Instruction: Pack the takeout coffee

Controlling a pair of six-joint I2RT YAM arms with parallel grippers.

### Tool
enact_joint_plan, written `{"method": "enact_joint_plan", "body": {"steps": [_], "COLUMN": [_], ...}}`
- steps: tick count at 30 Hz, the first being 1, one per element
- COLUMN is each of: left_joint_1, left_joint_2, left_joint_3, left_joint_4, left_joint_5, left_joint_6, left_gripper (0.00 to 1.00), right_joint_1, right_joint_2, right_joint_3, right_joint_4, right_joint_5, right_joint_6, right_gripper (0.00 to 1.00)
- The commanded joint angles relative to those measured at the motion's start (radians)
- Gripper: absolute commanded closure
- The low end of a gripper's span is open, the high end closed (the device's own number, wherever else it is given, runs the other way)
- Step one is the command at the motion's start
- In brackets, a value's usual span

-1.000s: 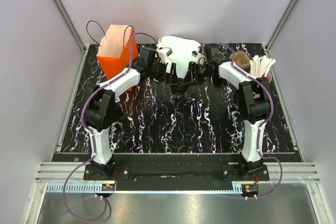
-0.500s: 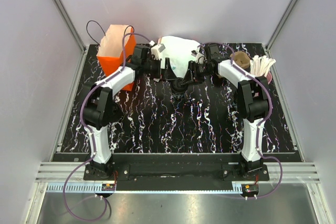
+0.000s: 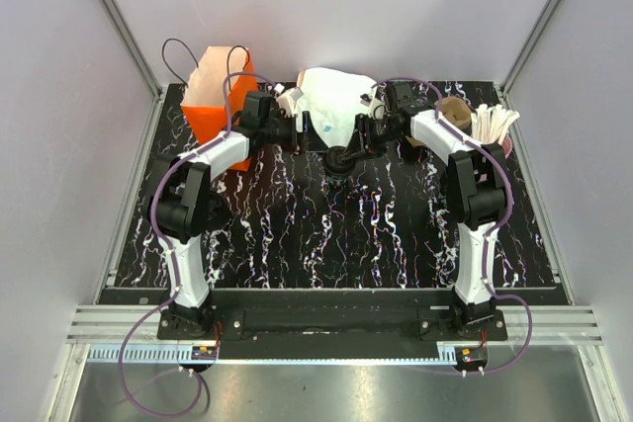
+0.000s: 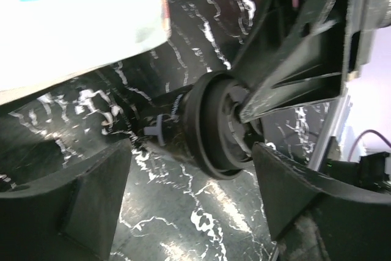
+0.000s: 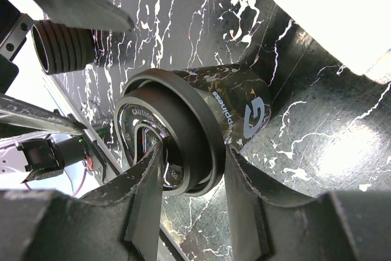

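The takeout coffee (image 5: 244, 105) is a small black cup with a black lid marked "CAUTION". My right gripper (image 5: 192, 154) is shut on the lid's rim, one finger in the lid's hollow and the other against the cup's side. From above, the cup (image 3: 338, 159) sits mid-table in front of the white bag, with the right gripper (image 3: 354, 145) on it. My left gripper (image 4: 189, 203) stands open with only marbled tabletop between its fingers. The cup (image 4: 211, 128) lies just beyond its fingertips, untouched. In the top view the left gripper (image 3: 297, 131) is to the cup's left.
A white paper bag (image 3: 336, 104) stands right behind the cup. An orange bag (image 3: 211, 98) with cord handles stands at the back left. A brown cup (image 3: 453, 114) and a pink cup of white sticks (image 3: 493, 126) stand at the back right.
My left gripper has drawn back to the left, away from the cup, and its jaws have narrowed a little. The right gripper and the cup have stayed put.
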Motion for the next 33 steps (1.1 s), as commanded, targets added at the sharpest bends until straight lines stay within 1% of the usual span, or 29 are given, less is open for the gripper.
{"method": "enact_joint_plan", "body": {"steps": [1, 4, 16, 21, 24, 30, 33], "left_joint_1": [0.001, 0.001, 0.001, 0.001, 0.003, 0.000, 0.000], "left_joint_2": [0.010, 0.016, -0.010, -0.011, -0.005, 0.024, 0.038], "left_joint_3": [-0.028, -0.034, -0.107, -0.135, -0.144, -0.132, -0.126], "left_joint_4": [0.117, 0.126, 0.141, 0.174, 0.195, 0.227, 0.230], "left_joint_5": [0.083, 0.099, 0.121, 0.130, 0.135, 0.136, 0.130], "left_joint_6": [-0.049, -0.058, -0.073, -0.095, -0.112, -0.152, -0.159], "left_gripper": [0.22, 0.27, 0.32, 0.36, 0.36, 0.41, 0.47], "right_joint_1": [-0.007, -0.012, -0.017, -0.017, -0.017, -0.017, -0.017], "right_joint_2": [0.005, 0.014, -0.015, -0.021, -0.014, -0.007, -0.007], "right_joint_3": [0.029, 0.039, 0.030, 0.024, 0.030, 0.024, 0.023], "right_joint_4": [-0.011, -0.037, -0.115, -0.113, -0.112, -0.107, -0.106], "right_joint_5": [-0.014, -0.032, -0.045, -0.043, -0.045, -0.042, -0.039], "right_joint_6": [-0.023, -0.032, -0.080, -0.082, -0.080, -0.080, -0.079], "right_gripper": [0.77, 0.77, 0.78, 0.78, 0.78, 0.78, 0.78]}}
